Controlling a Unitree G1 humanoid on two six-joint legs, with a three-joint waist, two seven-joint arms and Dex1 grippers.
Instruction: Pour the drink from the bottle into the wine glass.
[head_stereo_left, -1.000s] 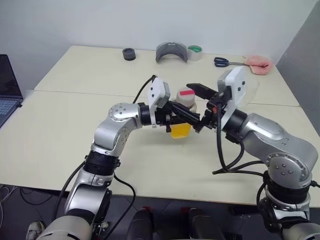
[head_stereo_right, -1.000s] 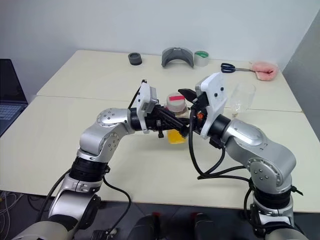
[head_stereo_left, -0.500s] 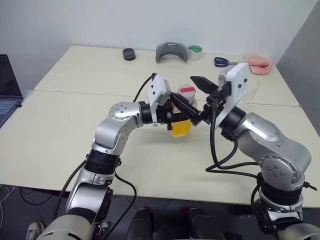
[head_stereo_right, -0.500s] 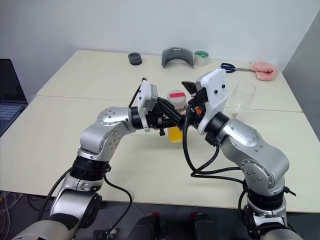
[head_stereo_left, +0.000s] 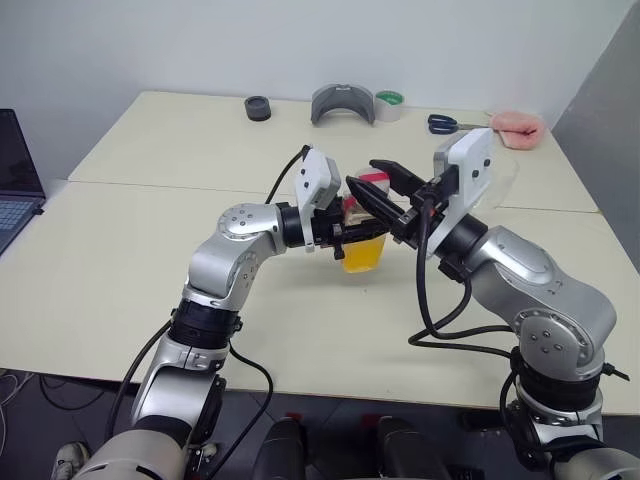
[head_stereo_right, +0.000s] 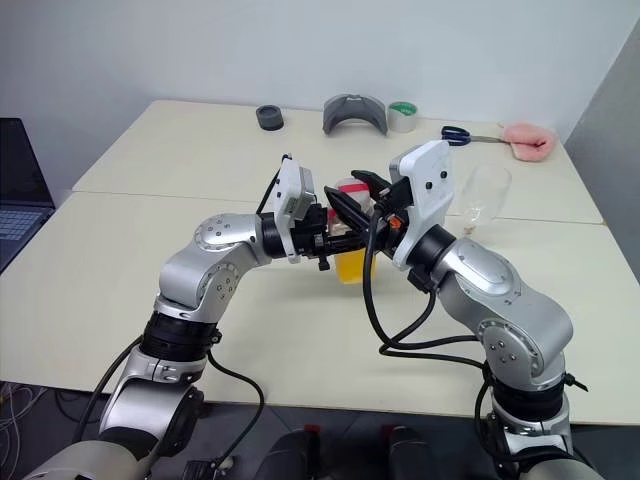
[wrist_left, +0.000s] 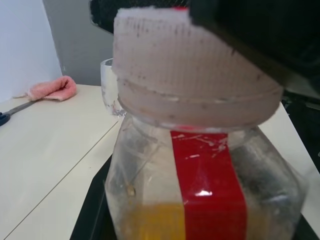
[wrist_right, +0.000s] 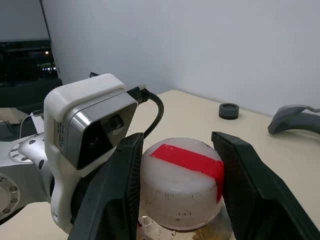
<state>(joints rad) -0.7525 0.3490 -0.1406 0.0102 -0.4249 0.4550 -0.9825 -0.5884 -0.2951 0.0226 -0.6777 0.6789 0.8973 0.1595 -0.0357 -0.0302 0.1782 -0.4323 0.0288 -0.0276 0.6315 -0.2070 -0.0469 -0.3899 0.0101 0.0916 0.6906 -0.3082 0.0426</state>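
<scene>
Holding the bottle (head_stereo_left: 362, 238) above the table (head_stereo_left: 150, 250), left gripper (head_stereo_left: 345, 232) clamped on its body; right gripper (wrist_right: 180, 195) closing around the white-and-red cap (wrist_right: 181, 181), still on. Waiting empty at right: the wine glass (head_stereo_right: 483, 196). Pouring not yet begun.

A pale cream table (head_stereo_left: 150, 250) carries along its far edge a small black round puck (head_stereo_left: 258, 107), a grey curved visor-like shell (head_stereo_left: 342, 103), a green-cored tape roll (head_stereo_left: 389, 103), blue-handled scissors (head_stereo_left: 445, 123) and a pink cloth (head_stereo_left: 517, 127), with a dark laptop (head_stereo_left: 15, 180) at the left.
</scene>
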